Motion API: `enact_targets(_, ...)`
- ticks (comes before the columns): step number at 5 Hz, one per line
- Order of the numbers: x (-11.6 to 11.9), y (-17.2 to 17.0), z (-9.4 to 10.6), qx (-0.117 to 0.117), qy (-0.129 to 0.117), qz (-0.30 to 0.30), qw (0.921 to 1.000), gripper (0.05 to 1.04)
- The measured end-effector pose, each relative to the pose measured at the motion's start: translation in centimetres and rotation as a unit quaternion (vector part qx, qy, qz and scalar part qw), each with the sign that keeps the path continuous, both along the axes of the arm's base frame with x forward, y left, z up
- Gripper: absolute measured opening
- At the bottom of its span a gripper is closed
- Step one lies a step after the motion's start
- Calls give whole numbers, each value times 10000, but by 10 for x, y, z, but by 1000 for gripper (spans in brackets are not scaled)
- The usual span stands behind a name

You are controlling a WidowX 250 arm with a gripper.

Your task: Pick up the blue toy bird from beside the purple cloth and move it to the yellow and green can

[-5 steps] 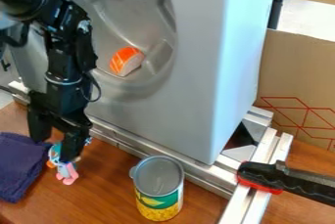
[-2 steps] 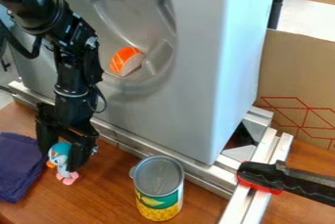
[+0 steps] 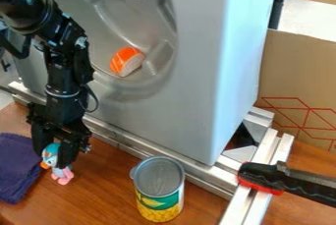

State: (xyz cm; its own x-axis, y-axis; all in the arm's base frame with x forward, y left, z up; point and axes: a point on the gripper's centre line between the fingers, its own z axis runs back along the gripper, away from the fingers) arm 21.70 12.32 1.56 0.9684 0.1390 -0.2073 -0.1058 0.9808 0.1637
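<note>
In the camera view, your gripper (image 3: 52, 156) looks clamped on the small toy figure (image 3: 50, 153), one finger on each side of its blue-topped head (how firmly, you can't tell from here). Its long axis slants from that head down to the pink feet (image 3: 64, 177), the can (image 3: 158, 189) well off on the feet's side and the purple cloth (image 3: 17, 170) just beside the head

- so it's a warm brown wood table (image 3: 108, 184), grain running across the top
- dark purple cloth (image 3: 19, 167), kinda bunched up, over on the left side
- little bird toy (image 3: 60, 172) just beside it, pink feet down by the wood
- can (image 3: 159, 189) standing upright, green and yellow label
- silvery metal rails (image 3: 125, 142) behind the can
</note>
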Motion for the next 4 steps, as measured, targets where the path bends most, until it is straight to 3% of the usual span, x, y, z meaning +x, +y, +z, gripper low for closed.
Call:
enact_targets(1, -12, -4, 18, 160, -160, 137, 9997, 690)
enact_targets(2, -24, -40, 60, 208, -784, -166, 9966, 690)
enact_targets(3, -46, -89, 70, 23, -715, -638, 9954, 690)
enact_targets(4, -64, -135, 58, -338, -379, -1044, 9932, 690)
